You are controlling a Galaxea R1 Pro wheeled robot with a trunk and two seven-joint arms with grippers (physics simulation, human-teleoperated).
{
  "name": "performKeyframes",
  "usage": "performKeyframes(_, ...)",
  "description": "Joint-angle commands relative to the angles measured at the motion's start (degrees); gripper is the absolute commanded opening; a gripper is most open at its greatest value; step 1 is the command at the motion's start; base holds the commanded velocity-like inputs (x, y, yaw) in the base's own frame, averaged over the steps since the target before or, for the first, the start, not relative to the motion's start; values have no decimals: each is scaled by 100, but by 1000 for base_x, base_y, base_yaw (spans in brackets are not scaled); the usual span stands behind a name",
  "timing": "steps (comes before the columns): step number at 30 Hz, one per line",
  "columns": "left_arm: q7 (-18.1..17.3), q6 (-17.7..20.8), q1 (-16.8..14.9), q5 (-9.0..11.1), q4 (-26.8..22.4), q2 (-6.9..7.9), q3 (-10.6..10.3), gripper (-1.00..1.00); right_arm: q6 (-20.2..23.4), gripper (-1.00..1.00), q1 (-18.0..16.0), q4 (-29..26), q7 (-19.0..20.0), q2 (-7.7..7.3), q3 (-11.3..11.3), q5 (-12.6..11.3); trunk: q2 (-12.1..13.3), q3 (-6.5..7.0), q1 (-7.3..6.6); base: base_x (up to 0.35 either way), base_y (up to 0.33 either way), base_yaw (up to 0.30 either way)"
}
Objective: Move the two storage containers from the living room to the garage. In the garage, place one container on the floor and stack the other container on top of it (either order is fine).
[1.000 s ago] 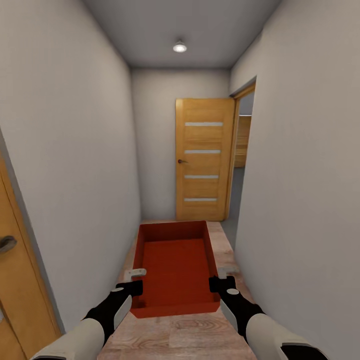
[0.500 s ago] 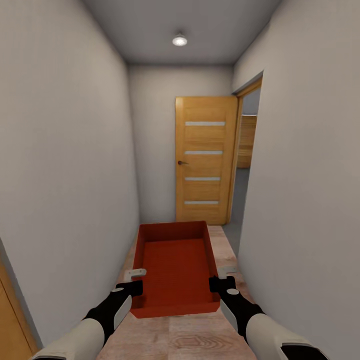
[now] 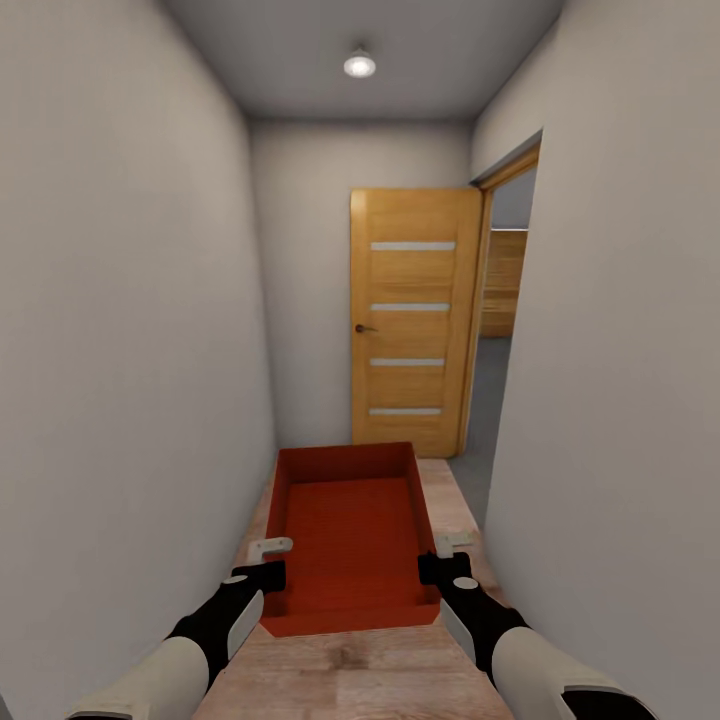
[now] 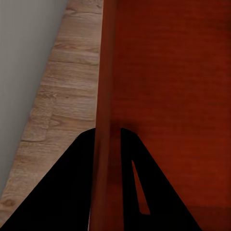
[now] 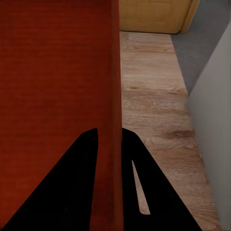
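An orange-red storage container [image 3: 350, 535] is carried in front of the robot above a light wood plank floor [image 3: 350, 670] in a narrow hallway with white-grey walls. It is a plain rectangular box, open at the top, with slightly flared walls, a flat inner bottom of a brighter red and darker red inner sides; nothing lies inside it. The left gripper [image 3: 268, 562] is clamped on the container's left wall near its near corner, and the left wrist view shows that wall [image 4: 107, 96] running between the two dark fingers [image 4: 57, 192], one inside and one outside the box. The right gripper [image 3: 442, 560] grips the right wall near the opposite near corner in the same way, with the wall [image 5: 111, 96] pinched between its fingers [image 5: 159, 192]. The container's underside and the outer faces of its walls are hidden from the head view. In both wrist views the fingers are black shapes without detail and the fingertips are hard to make out. Ahead stands an open wooden door [image 3: 412, 320] with four pale strips, and beside it a doorway [image 3: 500, 340] whose room is mostly cut off by the right wall. A round ceiling lamp [image 3: 359, 65] glows above.
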Motion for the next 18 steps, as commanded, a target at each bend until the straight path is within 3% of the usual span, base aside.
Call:
performKeyframes(1, 161, 10, -6, -65, -104, 8, 139, -100, -15, -100, -2, 24, 76, 2, -5, -6, -7, -9, 4, 322, 0, 0)
performKeyframes(18, 161, 13, -6, -65, -104, 9, 139, -100, -16, -100, 0, 24, 76, 1, -5, -6, -7, -9, 4, 322, 0, 0)
